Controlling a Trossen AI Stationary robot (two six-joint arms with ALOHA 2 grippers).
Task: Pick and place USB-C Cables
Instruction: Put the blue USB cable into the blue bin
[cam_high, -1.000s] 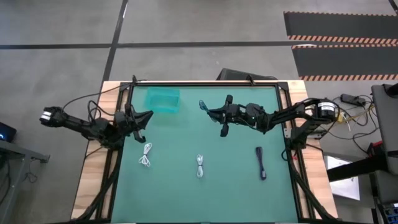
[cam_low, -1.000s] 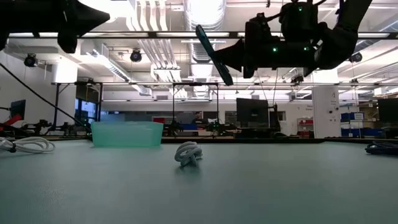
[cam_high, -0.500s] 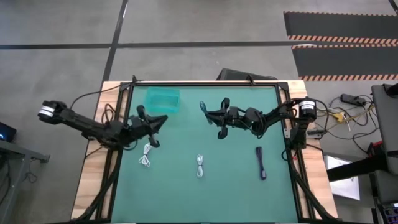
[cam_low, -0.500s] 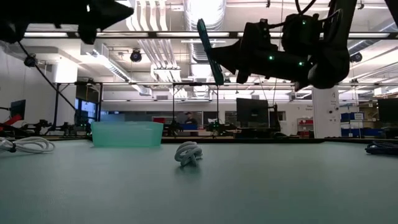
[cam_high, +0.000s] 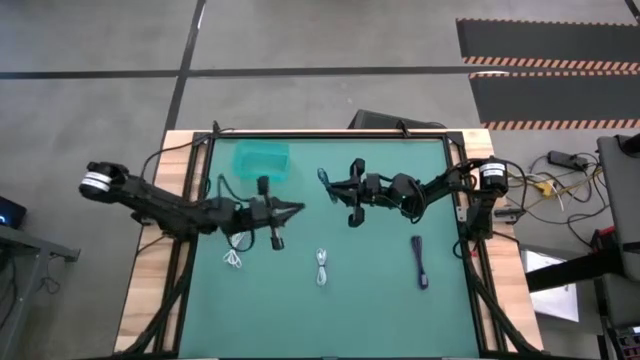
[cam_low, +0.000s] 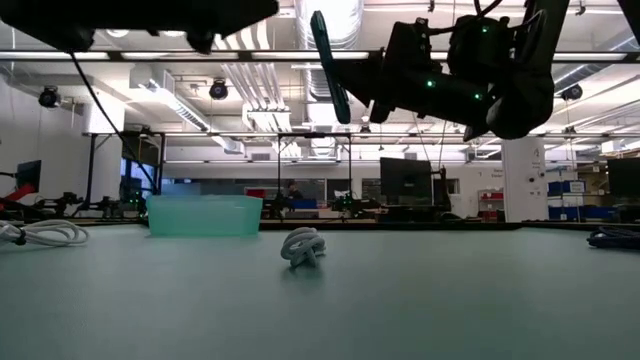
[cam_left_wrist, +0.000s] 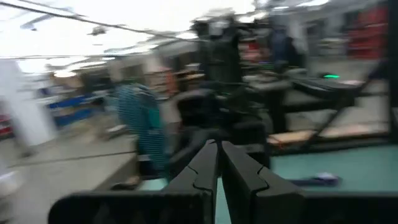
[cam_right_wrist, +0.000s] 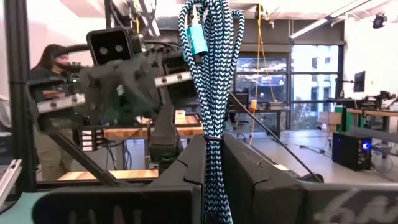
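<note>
**Four cables in play, one of them aloft**

Broadest of all is the green table mat (cam_high: 380, 300), framed in pale wood. At its far left stands the translucent teal plastic bin (cam_high: 262, 160), where the cables presumably belong.

Both dark arms reach toward the middle. The right gripper (cam_high: 333, 187) hangs high above the mat, just right of the bin, its fingers clamped on the grey-teal braided cable bundle (cam_right_wrist: 208, 68); the bundle sticks up past the fingertips, pinched near its middle so an end stands out on each side. Held that high, it is well clear of the mat, staying almost in place.

The left gripper (cam_high: 290, 210) hovers above the mat between the bin and the loose cables, fingers pressed together with nothing between them, apparently heading to meet the right gripper and the cable it holds.

Resting on the mat are the black cable bundle (cam_high: 419, 261) at the near right, the white coiled cable (cam_high: 321, 267) near the centre, and a second white cable (cam_high: 234, 252) near left, beside the left arm.
</note>
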